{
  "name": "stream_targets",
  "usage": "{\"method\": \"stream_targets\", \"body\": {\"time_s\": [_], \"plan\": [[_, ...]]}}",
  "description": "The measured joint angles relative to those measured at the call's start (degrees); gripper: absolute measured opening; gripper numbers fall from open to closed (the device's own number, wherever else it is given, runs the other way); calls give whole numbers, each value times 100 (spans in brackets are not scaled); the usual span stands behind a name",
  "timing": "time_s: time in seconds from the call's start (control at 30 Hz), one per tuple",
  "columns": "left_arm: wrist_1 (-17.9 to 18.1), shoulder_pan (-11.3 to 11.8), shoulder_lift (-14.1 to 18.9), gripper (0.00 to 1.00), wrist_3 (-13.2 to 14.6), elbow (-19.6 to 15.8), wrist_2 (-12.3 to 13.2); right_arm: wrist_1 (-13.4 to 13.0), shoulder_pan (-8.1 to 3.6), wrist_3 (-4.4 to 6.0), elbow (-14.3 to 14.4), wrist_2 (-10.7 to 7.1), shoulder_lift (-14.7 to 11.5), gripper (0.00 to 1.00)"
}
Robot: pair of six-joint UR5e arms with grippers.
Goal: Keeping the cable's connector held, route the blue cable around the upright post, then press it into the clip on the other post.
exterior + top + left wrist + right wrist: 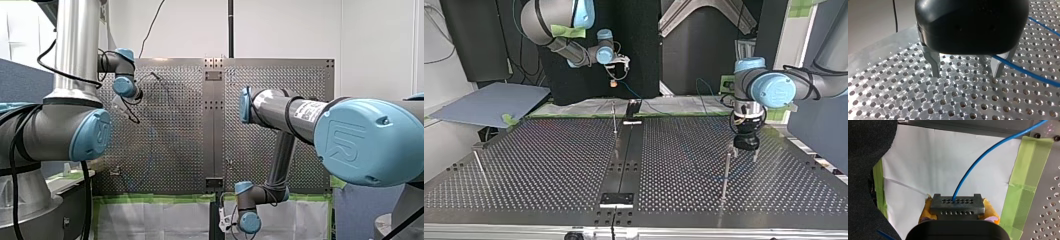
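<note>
Two markings stand out from my seat: the front view has the Universal Robots emblem moulded into the big blue joint cap of my right arm, and a white label on that arm's forearm whose print is too small to read. My right gripper is clamped on the dark grey connector, its yellow pads pressing the block's two sides, and it hangs over a white sheet edged with green tape, off the plate. From the connector's holed face the blue cable rises and curves away towards the perforated table. My left gripper hovers low over the table with its metal fingers wide apart and nothing between them; the cable passes one finger, and I cannot tell whether they touch. In the top view this gripper stands just beside an upright post.
</note>
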Motion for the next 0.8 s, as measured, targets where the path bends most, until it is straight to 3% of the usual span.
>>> {"method": "stream_targets", "body": {"time_s": [0.33, 0.8], "plan": [[31, 23, 78, 99, -8, -30, -13, -4, -4, 0, -1, 0, 0, 0], [155, 28, 453, 99, 5, -443, 58, -9, -18, 0, -2, -35, 0, 0]]}}
